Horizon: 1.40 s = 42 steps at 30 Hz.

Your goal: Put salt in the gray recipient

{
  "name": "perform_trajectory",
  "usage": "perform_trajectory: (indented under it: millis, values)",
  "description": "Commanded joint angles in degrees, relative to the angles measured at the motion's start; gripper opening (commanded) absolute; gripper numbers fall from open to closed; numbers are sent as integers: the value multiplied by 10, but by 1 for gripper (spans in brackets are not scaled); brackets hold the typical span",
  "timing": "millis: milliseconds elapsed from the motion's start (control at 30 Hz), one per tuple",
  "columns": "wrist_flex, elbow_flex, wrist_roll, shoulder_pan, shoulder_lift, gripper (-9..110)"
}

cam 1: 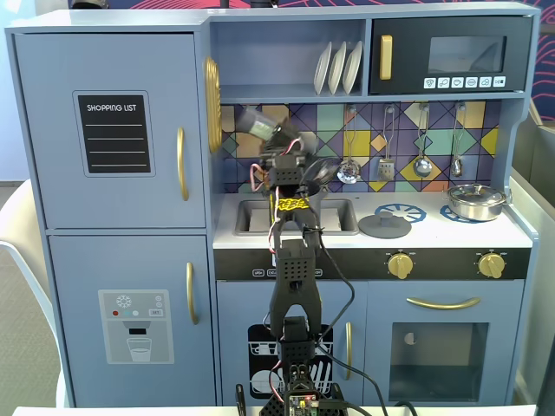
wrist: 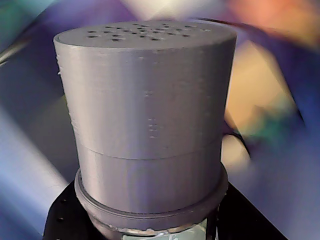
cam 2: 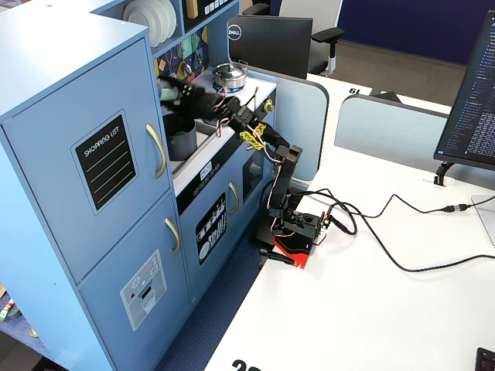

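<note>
A grey cylindrical salt shaker (wrist: 147,115) with several holes in its top fills the wrist view. My gripper (wrist: 150,232) is shut on its base, with black jaw parts showing at both lower corners. In a fixed view the gripper (cam 1: 264,130) is blurred and holds the shaker (cam 1: 250,121) tilted, high above the sink (cam 1: 251,217), in front of the tiled back wall. In another fixed view the gripper (cam 2: 168,83) is above a dark grey pot (cam 2: 182,136) that stands in the sink.
A toy kitchen has a fridge door (cam 1: 113,130) on the left. A silver pan (cam 1: 475,201) sits on the right burner, and a grey lid (cam 1: 384,226) lies on the counter. Utensils (cam 1: 422,160) hang on the back wall. Cables (cam 2: 387,232) run across the white table.
</note>
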Motion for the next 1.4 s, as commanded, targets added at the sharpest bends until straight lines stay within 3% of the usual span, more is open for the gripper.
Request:
perform_trajectory:
  millis: [0,133,300,567,933,1367]
  values:
    - [40,-61,-284,105,9,0]
    - [29,-64,-526,232,1,0]
    - [-71,-92,-808,369,-43,0]
    - [-242,-9,-1073,453,-77,0]
    - [-399,178,-1133,467,-69,0]
    - [-448,260,-1117,472,-76,0]
